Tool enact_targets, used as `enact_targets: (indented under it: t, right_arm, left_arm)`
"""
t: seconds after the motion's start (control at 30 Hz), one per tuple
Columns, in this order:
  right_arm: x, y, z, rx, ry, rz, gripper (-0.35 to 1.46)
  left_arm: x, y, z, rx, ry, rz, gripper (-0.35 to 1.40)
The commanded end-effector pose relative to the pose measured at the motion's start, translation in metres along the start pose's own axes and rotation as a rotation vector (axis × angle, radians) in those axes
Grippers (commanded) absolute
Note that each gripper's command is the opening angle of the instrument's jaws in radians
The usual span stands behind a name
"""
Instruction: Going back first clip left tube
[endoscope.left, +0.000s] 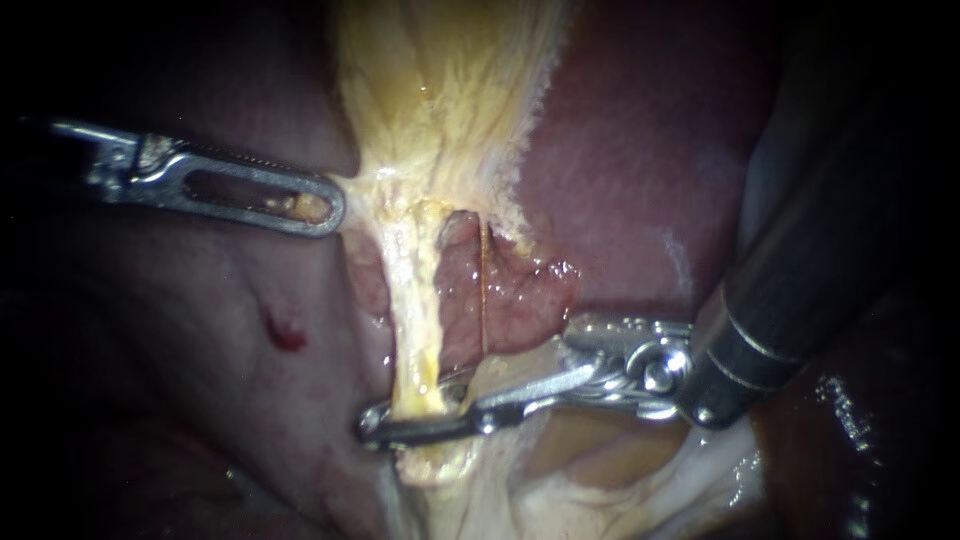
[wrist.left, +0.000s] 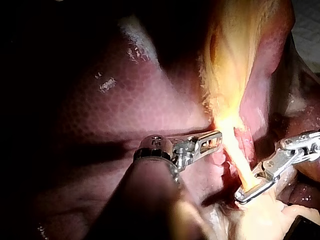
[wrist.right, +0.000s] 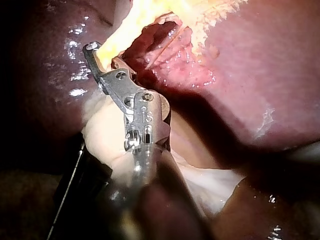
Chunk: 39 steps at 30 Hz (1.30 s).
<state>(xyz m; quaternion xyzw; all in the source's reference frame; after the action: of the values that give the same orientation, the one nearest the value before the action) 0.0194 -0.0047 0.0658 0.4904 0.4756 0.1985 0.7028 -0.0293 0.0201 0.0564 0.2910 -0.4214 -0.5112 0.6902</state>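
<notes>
The pale yellow gallbladder (endoscope.left: 440, 90) narrows downward into the left tube (endoscope.left: 415, 300), a taut yellowish cord. A thin brown right tube (endoscope.left: 485, 290) runs beside it over pink tissue. My left instrument (endoscope.left: 330, 205) comes in from the left, its windowed jaws shut on the gallbladder's edge near the neck; the left wrist view shows this grip (wrist.left: 214, 141). My right instrument (endoscope.left: 400, 412) reaches in from the right, low on the left tube. Its slim jaws stand open with the tube between them, as the right wrist view (wrist.right: 104, 55) also shows. I can make out no clip.
Dark red liver (endoscope.left: 640, 150) lies behind and to the right. A small blood spot (endoscope.left: 285, 335) marks the tissue left of the tube. Whitish membrane (endoscope.left: 600, 470) spreads under the right instrument's wrist. Its thick dark shaft (endoscope.left: 820, 260) fills the right side.
</notes>
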Motion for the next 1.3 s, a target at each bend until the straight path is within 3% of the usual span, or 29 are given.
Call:
enact_targets:
  t: [0.03, 0.23, 0.27, 0.33, 0.4, 0.47, 0.67, 0.97, 1.13, 1.3]
  right_arm:
    - [0.0, 0.0, 0.0, 0.0, 0.0, 0.0, -0.35]
    - [0.0, -0.0001, -0.0001, -0.001, 0.001, -0.001, -0.35]
    - [0.0, -0.0002, 0.0, -0.001, -0.003, 0.0, -0.18]
    - [-0.0001, -0.0003, 0.0003, -0.012, 0.017, -0.097, 0.19]
    - [-0.0002, 0.0, 0.0008, -0.037, 0.033, -0.104, 0.39]
    - [-0.0003, 0.0005, 0.0014, -0.053, 0.038, -0.135, 0.47]
    - [-0.0011, 0.002, 0.0021, -0.086, 0.045, -0.204, 0.5]
    - [-0.0004, 0.0052, -0.0002, -0.184, 0.077, -0.343, 0.5]
    - [-0.0007, 0.0054, -0.0012, -0.203, 0.079, -0.382, 0.5]
    - [-0.0008, 0.0042, -0.0033, -0.197, 0.074, -0.426, 0.5]
  left_arm:
    - [0.0, 0.0, 0.0, 0.0, 0.0, 0.0, -0.35]
    - [0.0, 0.0, 0.0001, -0.001, 0.0, 0.001, -0.35]
    - [0.0001, 0.0, 0.0001, 0.0, 0.0, 0.001, -0.35]
    - [0.0001, 0.0, 0.0001, -0.001, 0.0, 0.001, -0.35]
    - [0.0001, 0.0, 0.0001, -0.001, 0.0, 0.001, -0.35]
    - [0.0001, -0.0001, 0.0001, -0.001, 0.0, 0.001, -0.35]
    - [0.0001, -0.0002, 0.0, -0.001, -0.001, 0.001, -0.35]
    - [0.0002, -0.0003, 0.0, -0.001, -0.001, 0.001, -0.35]
    - [0.0002, -0.0003, 0.0, -0.001, -0.001, 0.001, -0.35]
    - [0.0002, -0.0003, -0.0002, 0.0, 0.0, 0.001, -0.35]
